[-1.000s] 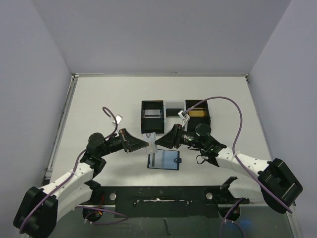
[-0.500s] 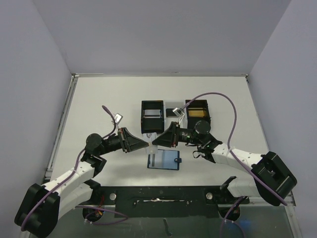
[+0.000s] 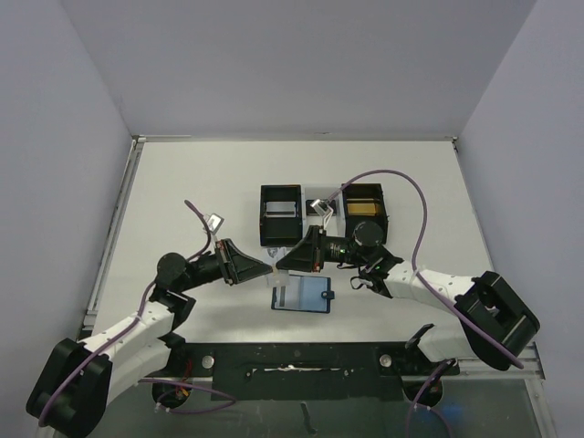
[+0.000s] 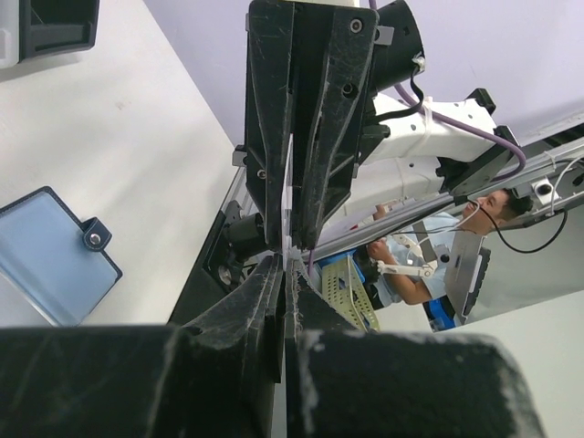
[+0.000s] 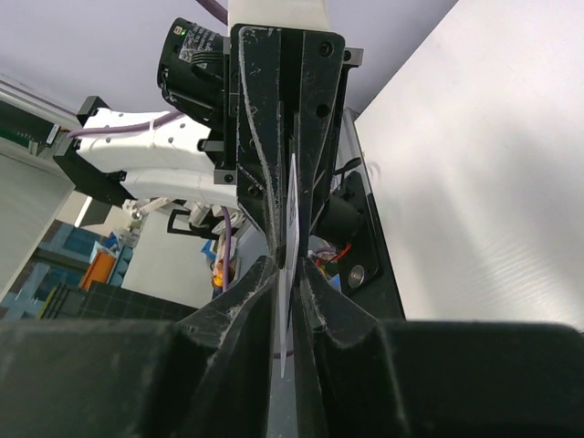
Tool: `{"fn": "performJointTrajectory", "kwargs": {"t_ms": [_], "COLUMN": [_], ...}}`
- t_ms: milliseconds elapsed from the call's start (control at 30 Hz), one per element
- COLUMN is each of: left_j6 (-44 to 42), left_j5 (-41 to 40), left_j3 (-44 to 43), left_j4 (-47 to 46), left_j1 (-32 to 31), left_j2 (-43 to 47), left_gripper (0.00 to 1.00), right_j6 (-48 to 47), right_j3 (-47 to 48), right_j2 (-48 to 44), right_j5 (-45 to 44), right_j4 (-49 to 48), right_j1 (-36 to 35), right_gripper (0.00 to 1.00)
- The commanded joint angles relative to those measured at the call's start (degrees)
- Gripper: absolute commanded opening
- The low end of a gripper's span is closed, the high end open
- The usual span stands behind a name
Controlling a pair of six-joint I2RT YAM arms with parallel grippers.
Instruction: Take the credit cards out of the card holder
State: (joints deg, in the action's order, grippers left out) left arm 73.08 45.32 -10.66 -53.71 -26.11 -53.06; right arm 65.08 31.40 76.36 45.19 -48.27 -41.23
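The dark blue card holder (image 3: 303, 294) lies open and flat on the table near the front; it also shows in the left wrist view (image 4: 50, 251). Just above its left edge, my left gripper (image 3: 272, 270) and right gripper (image 3: 282, 265) meet tip to tip. Between them is a thin pale silver-grey credit card (image 3: 277, 271), held on edge. In the left wrist view my left gripper (image 4: 286, 260) is shut on the card's edge (image 4: 290, 196). In the right wrist view my right gripper (image 5: 290, 265) pinches the same card (image 5: 294, 210).
Two black open-top boxes stand behind the wallet: the left one (image 3: 280, 215) holds a silver-grey card, the right one (image 3: 365, 208) a gold card. A white tray (image 3: 319, 204) joins them. The black base rail (image 3: 301, 360) runs along the table's near edge.
The right gripper has pushed leftward and the left arm has drawn back left. Their meeting point, with the card, has shifted a little left and nearer the wallet. The wallet has not moved.
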Motion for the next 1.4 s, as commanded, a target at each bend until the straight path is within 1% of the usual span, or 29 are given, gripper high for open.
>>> {"fn": "performJointTrajectory", "kwargs": {"t_ms": [0,100,133,167,267,333,433,467,500,533,600,667,700,800,900,967,1067,1200,1300,1367], "left_j6": [0.11,0.50,0.49,0.46,0.63,0.46,-2.21,-3.65,-5.82,-7.88,-10.20,-10.80,-12.18,-18.52,-26.09,-30.40,-36.60,-43.36,-45.77,-47.12], "left_j5": [-1.87,-1.60,-1.63,-1.64,-2.01,-2.37,-1.46,-0.89,-0.93,-1.43,-3.36,-4.50,-4.64,-10.25,-17.81,-25.25,-32.80,-42.91,-47.63,-48.60], "left_j3": [-0.49,-0.42,-0.42,-0.38,-0.10,-0.25,-3.49,-5.02,-6.39,-7.61,-9.41,-10.67,-11.26,-14.45,-17.85,-21.36,-26.35,-32.31,-35.06,-35.25], "left_j4": [-5.46,-5.97,-5.86,-5.54,-5.06,-4.21,1.76,4.67,8.86,12.98,19.93,24.63,26.73,43.38,58.18,67.24,73.76,81.02,84.46,83.44], "left_j1": [0.28,0.27,0.27,0.29,0.31,0.35,0.32,0.34,0.37,0.36,0.75,2.09,2.59,4.49,6.99,7.72,7.78,7.83,8.00,8.22], "left_j2": [-1.05,-1.10,-0.79,-0.64,0.36,0.97,1.07,1.14,1.67,2.49,4.62,6.18,6.74,9.22,10.92,11.69,13.44,11.53,8.18,8.18], "left_gripper": [0.00,0.00,0.00,0.00,0.00,0.00,0.01,0.10,0.24,0.36,0.53,0.65,0.67,0.67,0.68,0.68,0.69,0.69,0.70,0.70], "right_j6": [0.74,0.73,0.75,0.71,0.47,0.25,-0.88,-2.03,-3.41,-5.24,-9.03,-12.98,-15.57,-20.86,-25.58,-28.88,-35.99,-47.23,-59.68,-68.20], "right_j3": [1.66,1.57,1.42,1.25,1.19,1.05,1.64,2.19,2.71,3.18,4.05,5.16,5.69,6.33,6.41,7.17,8.18,8.22,10.76,13.63], "right_j2": [-0.29,-0.12,-0.19,-0.36,-0.56,-0.99,-2.15,-2.77,-3.40,-4.20,-6.08,-8.02,-8.93,-12.10,-15.45,-17.06,-19.33,-21.29,-19.74,-17.28], "right_j5": [2.23,2.83,2.88,2.88,3.13,2.81,2.70,2.67,2.27,1.47,-1.14,-4.54,-6.04,-13.35,-18.47,-20.40,-23.53,-33.67,-39.78,-43.81], "right_j4": [-5.08,-5.20,-5.37,-5.57,-5.00,-4.72,-3.35,-2.02,0.67,3.40,9.31,16.40,19.54,26.94,31.13,33.77,37.49,39.88,44.71,49.87], "right_j1": [-0.36,-0.32,-0.29,-0.21,-0.07,-0.12,-0.13,-0.16,-0.04,0.01,0.12,0.25,0.35,0.47,0.22,-0.02,-1.05,-5.29,-10.80,-13.64], "right_gripper": [0.18,0.18,0.16,0.13,0.00,0.00,0.00,0.00,0.00,0.00,0.00,0.00,0.00,0.00,0.00,0.00,0.00,0.00,0.00,0.00]}}
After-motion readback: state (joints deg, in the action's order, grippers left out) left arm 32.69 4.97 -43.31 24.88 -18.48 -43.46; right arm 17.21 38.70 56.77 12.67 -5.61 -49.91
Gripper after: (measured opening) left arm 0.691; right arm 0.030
